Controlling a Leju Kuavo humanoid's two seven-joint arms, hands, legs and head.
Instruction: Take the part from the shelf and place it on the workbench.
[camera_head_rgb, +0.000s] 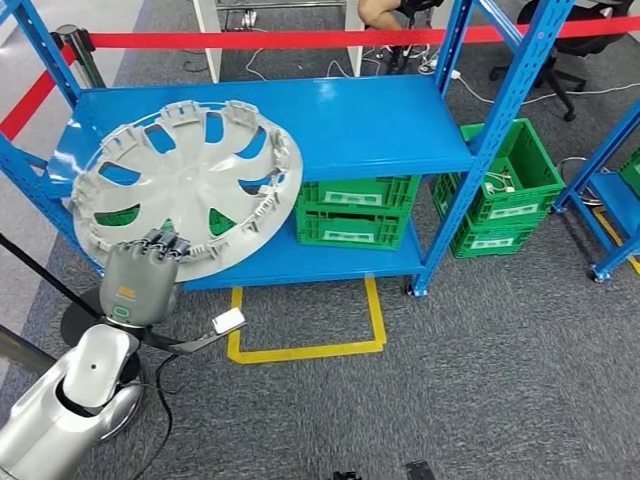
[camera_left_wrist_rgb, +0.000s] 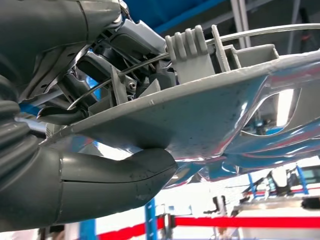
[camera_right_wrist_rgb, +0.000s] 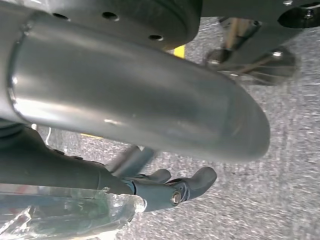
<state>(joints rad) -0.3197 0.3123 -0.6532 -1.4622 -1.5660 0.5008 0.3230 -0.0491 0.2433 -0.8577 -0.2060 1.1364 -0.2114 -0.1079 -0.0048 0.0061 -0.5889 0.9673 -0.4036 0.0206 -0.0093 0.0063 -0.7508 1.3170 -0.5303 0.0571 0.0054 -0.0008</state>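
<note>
Blue shelf (camera_head_rgb: 362, 120), left robot hand (camera_head_rgb: 143, 275) gripping hubcap (camera_head_rgb: 185, 185)

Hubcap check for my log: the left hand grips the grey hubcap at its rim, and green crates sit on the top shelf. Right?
Nearly. The left hand does grip the grey hubcap at its rim, but the head view shows the green crates on the lower shelf, under the top one.
</note>
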